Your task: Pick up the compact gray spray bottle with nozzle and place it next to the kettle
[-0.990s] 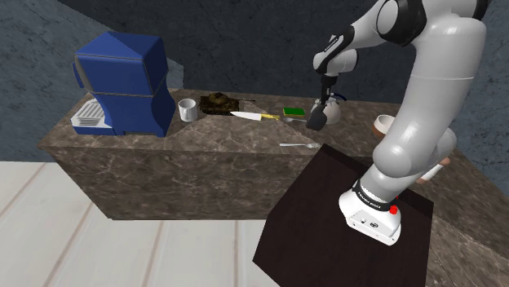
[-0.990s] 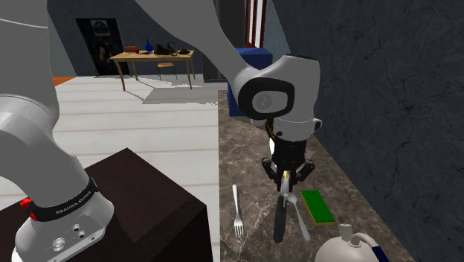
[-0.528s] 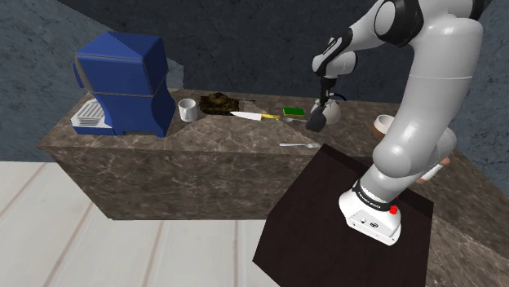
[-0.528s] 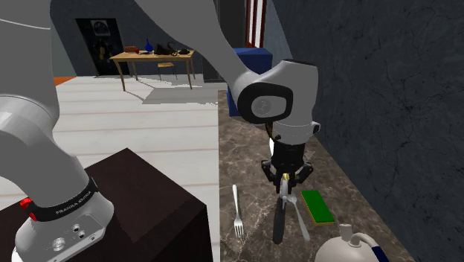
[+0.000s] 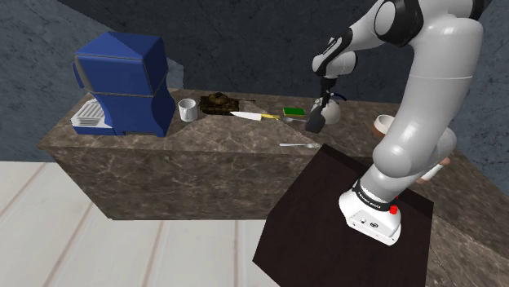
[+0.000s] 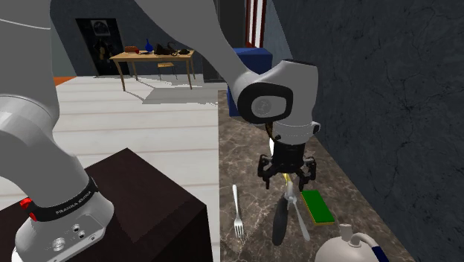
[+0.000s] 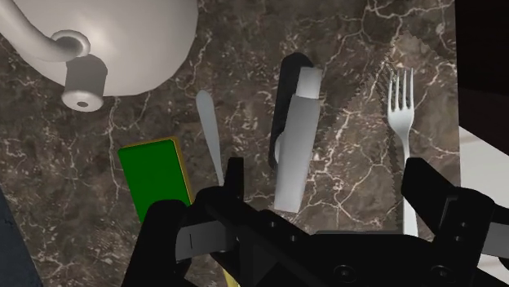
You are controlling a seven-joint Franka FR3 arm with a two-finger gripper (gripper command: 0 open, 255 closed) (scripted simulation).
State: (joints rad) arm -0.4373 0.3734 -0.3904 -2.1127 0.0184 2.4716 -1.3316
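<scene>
The gray spray bottle point(image 7: 294, 139) rests on the dark marble counter point(image 5: 122, 143) just below my gripper point(image 7: 330, 186), nozzle end toward the hand. My fingers point(image 7: 428, 187) are spread apart and do not touch it. In the second exterior view the gripper point(image 6: 286, 170) hangs open over the bottle point(image 6: 279, 217). The white kettle point(image 7: 122, 41) stands close by, beyond a knife. From the shoulder view the bottle point(image 5: 315, 121) sits right in front of the kettle point(image 5: 331, 107), under the gripper point(image 5: 321, 103).
A knife point(image 7: 210, 134) and a green sponge point(image 7: 155, 175) lie between bottle and kettle; a white fork point(image 7: 401, 106) lies on the bottle's other side. Further along are a toy tank point(image 5: 220, 101), a white mug point(image 5: 188, 108), a blue coffee machine point(image 5: 122, 86) and a bowl point(image 5: 383, 124).
The fingers were shut on the bottle's top and now stand apart, letting it go. The arm has barely moved.
</scene>
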